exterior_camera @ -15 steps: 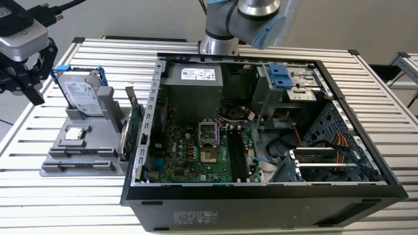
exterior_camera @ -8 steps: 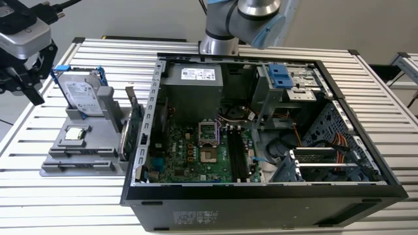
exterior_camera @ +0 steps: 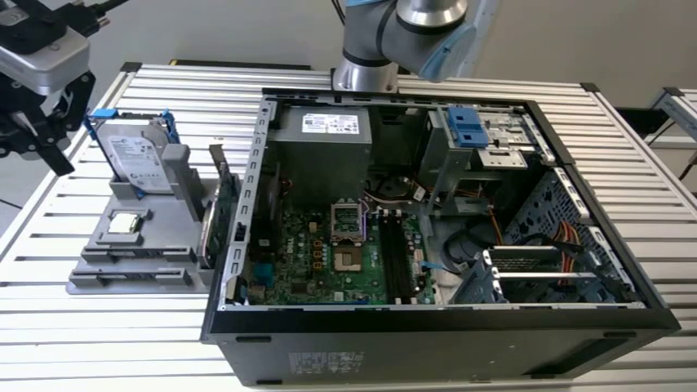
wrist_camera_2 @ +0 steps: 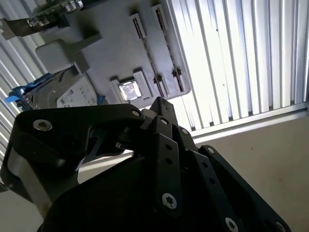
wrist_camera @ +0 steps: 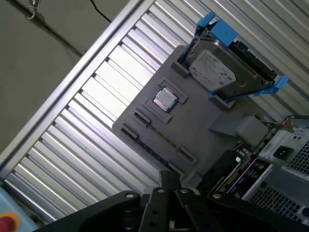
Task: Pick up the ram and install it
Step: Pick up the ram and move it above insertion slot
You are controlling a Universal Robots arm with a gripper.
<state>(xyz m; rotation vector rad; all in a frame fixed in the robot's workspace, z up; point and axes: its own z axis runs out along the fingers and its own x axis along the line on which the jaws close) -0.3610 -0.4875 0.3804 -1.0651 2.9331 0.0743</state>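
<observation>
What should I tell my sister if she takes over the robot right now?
Claw: shut, holding nothing, hanging apart from the gray holder.
Ram: looks like the thin sticks in the holder's two long narrow slots, though it is hard to be sure.
Done: nothing yet. The ram is not picked up.
Left: the pick-up, then fitting the ram inside the case.

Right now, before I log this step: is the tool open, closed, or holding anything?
Tool: closed, nothing seen in its grasp.
</observation>
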